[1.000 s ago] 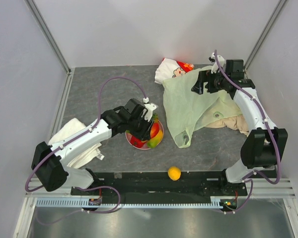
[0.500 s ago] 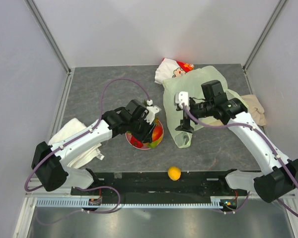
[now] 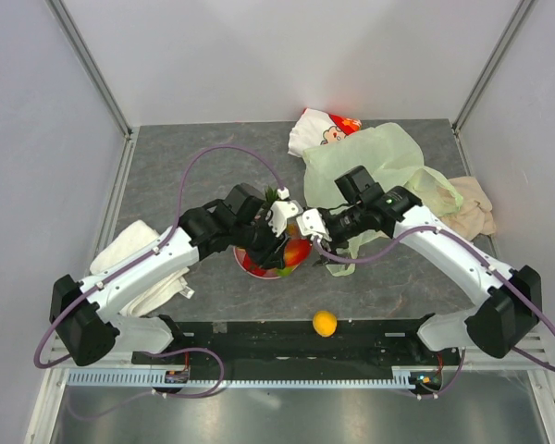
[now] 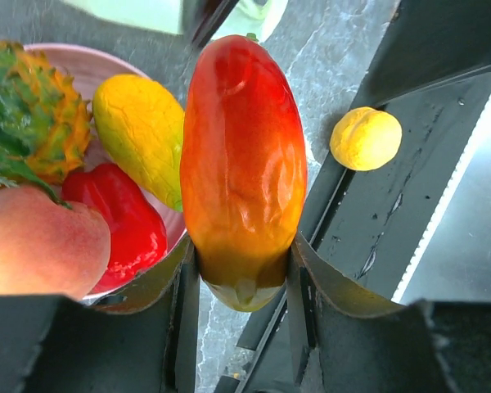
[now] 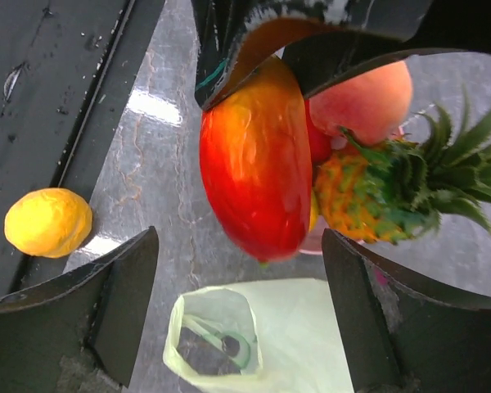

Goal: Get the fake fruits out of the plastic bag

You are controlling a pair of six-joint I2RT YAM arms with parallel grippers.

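My left gripper is shut on the yellow-red mango and holds it by its lower end, at the right rim of the pink plate. On the plate lie the pineapple, a yellow piece, the red pepper and the peach. My right gripper is open and empty, facing the mango, above a handle loop of the pale-green plastic bag. The bag lies crumpled at the back right. A yellow-orange fruit sits on the black base bar.
A white-and-red cartoon pouch lies behind the bag. A beige cloth lies at the right wall. A white towel lies under the left arm. The two grippers are very close together over the plate's right side.
My right arm swung from the back right across the bag to the plate, facing my left gripper. My left gripper now holds the mango.
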